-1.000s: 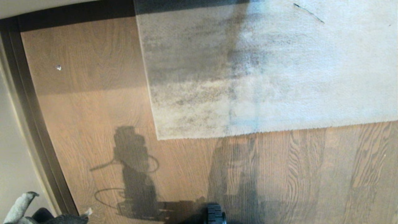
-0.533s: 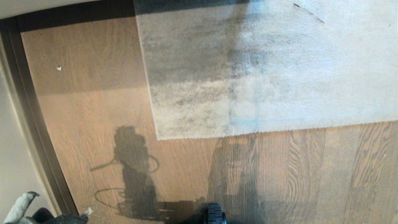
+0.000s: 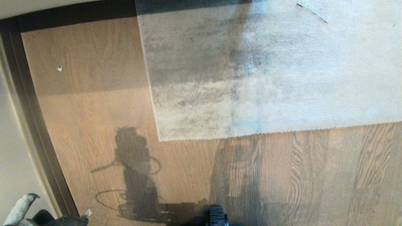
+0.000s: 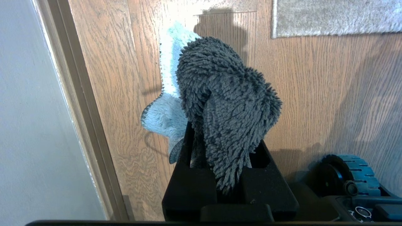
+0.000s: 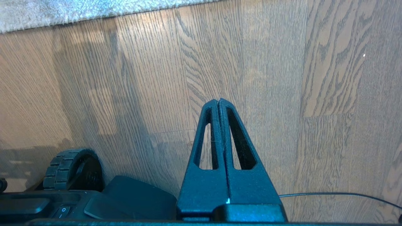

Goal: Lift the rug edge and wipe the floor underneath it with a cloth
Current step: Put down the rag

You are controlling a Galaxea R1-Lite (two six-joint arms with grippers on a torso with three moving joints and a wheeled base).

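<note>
A dark brown skirting strip (image 3: 34, 125) runs along the left side in the head view and turns along the far side at the top (image 3: 78, 11). Beyond it stands a pale, plain wall (image 3: 12, 163). A tiny white speck (image 3: 59, 68) lies near the strip, towards the far left. In the right wrist view a thin black cable (image 5: 339, 195) curves across the boards, and a small white fleck (image 5: 364, 55) lies farther out.

The right gripper (image 5: 218, 102) had matte black plastic fingers, tapered triangles each pierced by a long slot. The left gripper (image 4: 224, 147) was the same black. Beside the base sat a black ribbed wheel (image 5: 73, 169), and a thin black cable (image 5: 339, 194) trailed.
</note>
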